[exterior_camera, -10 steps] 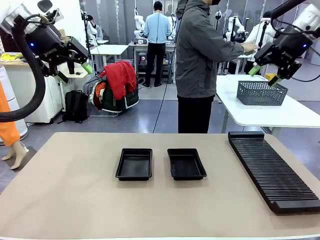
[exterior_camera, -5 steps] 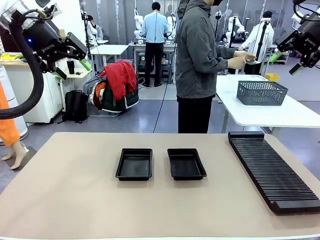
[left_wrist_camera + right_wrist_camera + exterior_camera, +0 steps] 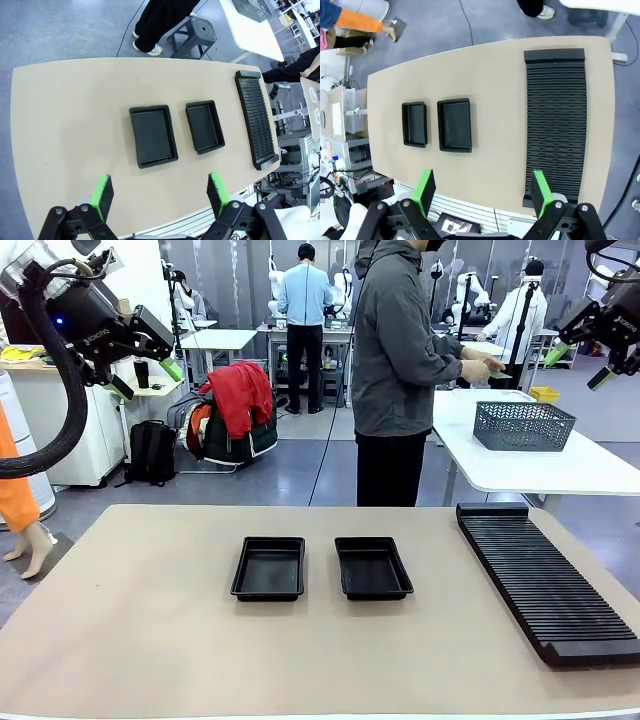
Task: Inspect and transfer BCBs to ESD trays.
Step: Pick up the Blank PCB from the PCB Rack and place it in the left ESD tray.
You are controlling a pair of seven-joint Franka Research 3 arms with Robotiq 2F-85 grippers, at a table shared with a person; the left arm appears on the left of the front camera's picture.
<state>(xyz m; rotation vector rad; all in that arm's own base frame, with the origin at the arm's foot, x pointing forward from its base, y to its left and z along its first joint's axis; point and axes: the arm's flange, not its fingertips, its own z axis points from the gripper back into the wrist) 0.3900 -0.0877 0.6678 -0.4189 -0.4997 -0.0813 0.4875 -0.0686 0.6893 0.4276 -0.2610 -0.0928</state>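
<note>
Two claws hung high, each with black fingers and green pads spread wide apart and nothing between them. The left claw (image 3: 148, 380) sat up at the robot's left and the right claw (image 3: 578, 366) up at its right, both well clear of the beige counter (image 3: 150, 640). Below, near the counter's middle, two shallow black plastic trays lay side by side, just apart: the left tray (image 3: 268, 568) and the right tray (image 3: 372, 568), both floors bare. One long black ribbed rack (image 3: 545, 580) lay along the counter's right side, well apart from the trays. Beyond the far edge one person (image 3: 395, 350) in a grey jacket stood turned toward a white side counter (image 3: 590, 465) carrying one grey wire-mesh basket (image 3: 522, 425). Whether the raised hands (image 3: 478, 365) held anything was too small to tell. Where the thin green boards lay I could not tell. By my reading the transfer had not begun: a waiting step, before any board was inspected. The next move would call for a board handed over or found, then a level set-down inside a tray's rim.
</note>
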